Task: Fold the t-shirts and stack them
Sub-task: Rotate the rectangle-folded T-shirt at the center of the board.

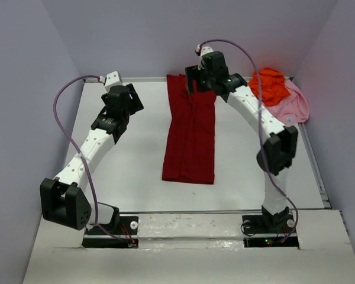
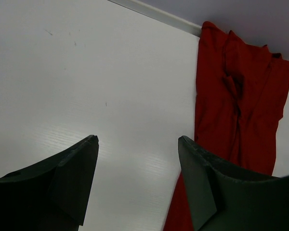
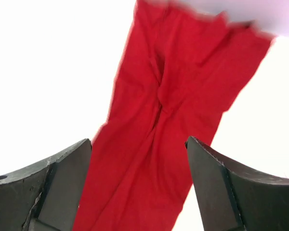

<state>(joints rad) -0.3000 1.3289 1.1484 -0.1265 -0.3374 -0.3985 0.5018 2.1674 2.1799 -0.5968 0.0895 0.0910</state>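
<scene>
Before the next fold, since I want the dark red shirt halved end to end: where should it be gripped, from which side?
Probably its far short edge, both corners, from above. The dark red shirt lies flat as a long narrow strip, so that edge can be carried over the near half. The open right gripper hangs over that end; the open left gripper beside it.

No lettering, label, brand mark or number can be read anywhere. The long dark red cloth t-shirt [image 1: 189, 139], the crumpled bright orange cloth t-shirt [image 1: 271, 84], the light pink cloth t-shirt [image 1: 296, 105] and the flat white surface [image 1: 136, 154] show none.
</scene>
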